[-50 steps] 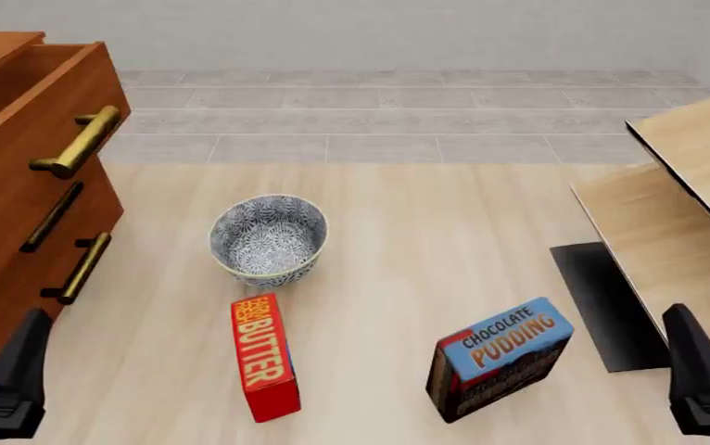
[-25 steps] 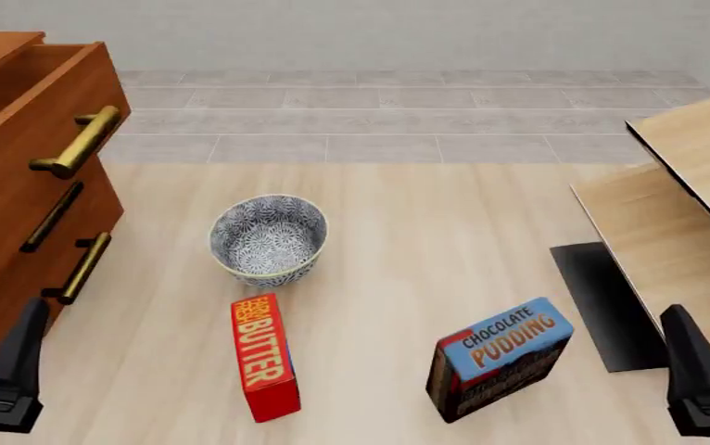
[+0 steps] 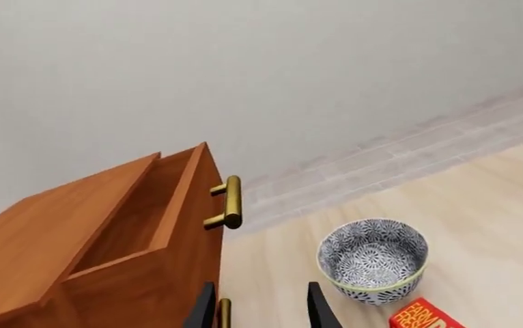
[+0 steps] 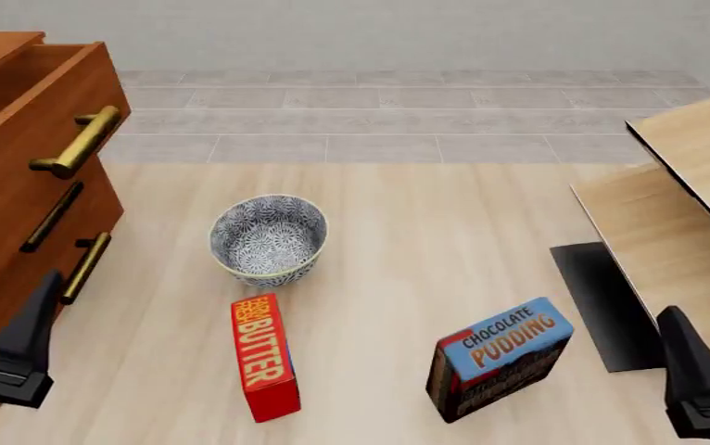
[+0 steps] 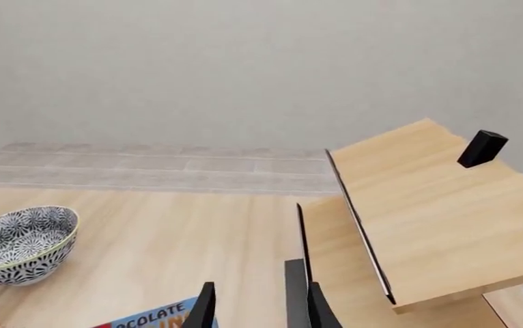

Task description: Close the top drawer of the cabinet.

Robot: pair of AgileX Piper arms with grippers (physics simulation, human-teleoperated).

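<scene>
Red box (image 4: 263, 357) reads "BUTTER"; blue box (image 4: 500, 357) "CHOCOLATE PUDDING". Left hand (image 3: 259, 311), right hand (image 5: 258, 307) both parted, holding nothing.

One cabinet (image 4: 9, 185) stands at the left of the bench (image 4: 454, 222), with three stacked drawers; the top drawer (image 4: 46, 120) is the single one pulled out. Three brass bar handles show, one per drawer, the uppermost (image 4: 80, 142) being the largest in view. One patterned bowl (image 4: 269, 238) sits near the middle. Two boxes lie nearer: one red butter box (image 4: 263, 356) and one blue chocolate pudding box (image 4: 499, 358). Two pale wood boards (image 4: 689, 213) stand at the right. Two tools: left (image 4: 21, 348), right (image 4: 698, 375).
</scene>
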